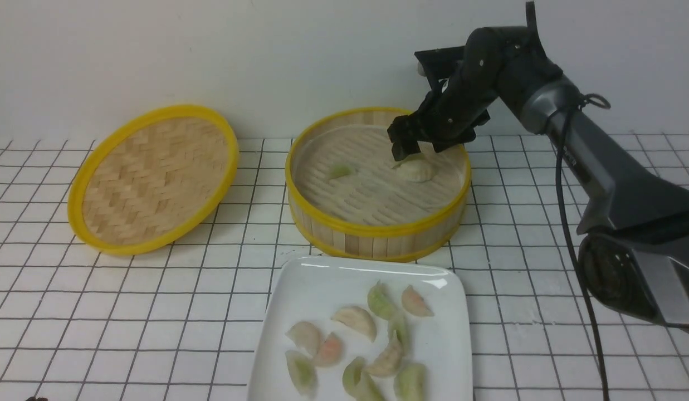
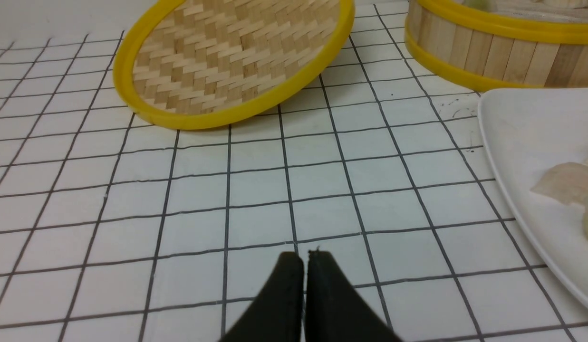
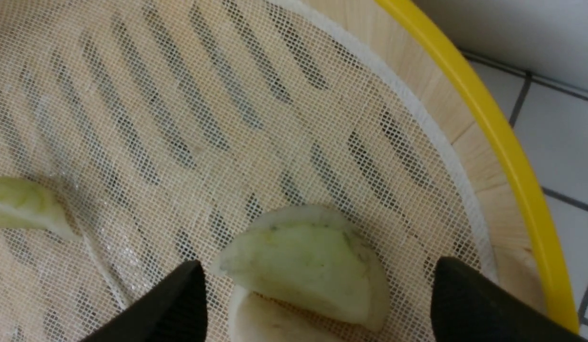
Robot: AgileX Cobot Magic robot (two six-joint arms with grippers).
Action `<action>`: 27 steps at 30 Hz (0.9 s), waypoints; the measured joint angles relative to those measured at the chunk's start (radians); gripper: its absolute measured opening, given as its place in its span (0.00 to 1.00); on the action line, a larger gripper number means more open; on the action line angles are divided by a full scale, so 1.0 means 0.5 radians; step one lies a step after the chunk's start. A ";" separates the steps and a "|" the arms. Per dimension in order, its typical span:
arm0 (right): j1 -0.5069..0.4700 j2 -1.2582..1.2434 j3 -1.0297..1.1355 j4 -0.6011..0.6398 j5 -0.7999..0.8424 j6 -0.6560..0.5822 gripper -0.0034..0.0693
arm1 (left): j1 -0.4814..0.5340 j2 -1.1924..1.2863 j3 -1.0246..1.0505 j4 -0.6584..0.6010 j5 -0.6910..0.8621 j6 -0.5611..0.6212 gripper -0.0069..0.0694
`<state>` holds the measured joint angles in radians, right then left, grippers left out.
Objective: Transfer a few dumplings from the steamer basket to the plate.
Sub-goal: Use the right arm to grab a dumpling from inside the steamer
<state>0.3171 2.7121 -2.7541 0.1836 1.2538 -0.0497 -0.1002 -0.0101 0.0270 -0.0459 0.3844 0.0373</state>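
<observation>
The bamboo steamer basket [image 1: 377, 231] stands at the middle back. A mesh liner covers its floor. On it lie a pale green dumpling [image 1: 340, 170] and two overlapping dumplings [image 1: 415, 170]. My right gripper [image 1: 414, 149] is open just above that pair. In the right wrist view the pale green dumpling [image 3: 308, 266] rests on a cream one [image 3: 265, 323] between the spread fingertips [image 3: 179, 294], untouched. The white plate [image 1: 322, 278] in front holds several dumplings [image 1: 355, 320]. My left gripper [image 2: 305, 259] is shut and empty over the tiled table, left of the plate [image 2: 517, 137].
The flat woven lid [image 1: 155, 178] with a yellow rim leans on the table at the back left. It also shows in the left wrist view [image 2: 232, 57]. The right arm [image 1: 600, 167] stretches over the table's right side. A wall runs close behind the steamer.
</observation>
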 joint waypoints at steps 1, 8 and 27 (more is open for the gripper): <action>0.005 0.004 0.000 -0.002 0.000 0.000 0.84 | 0.000 0.000 0.000 0.000 0.000 0.000 0.08; 0.023 0.006 0.000 -0.084 0.000 0.000 0.84 | 0.000 0.000 0.000 0.000 0.000 0.000 0.08; 0.035 0.081 -0.027 -0.079 -0.017 -0.051 0.63 | 0.000 0.000 0.000 0.000 0.000 0.000 0.08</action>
<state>0.3347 2.7525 -2.7675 0.1440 1.2453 -0.0751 -0.1002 -0.0101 0.0270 -0.0459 0.3844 0.0373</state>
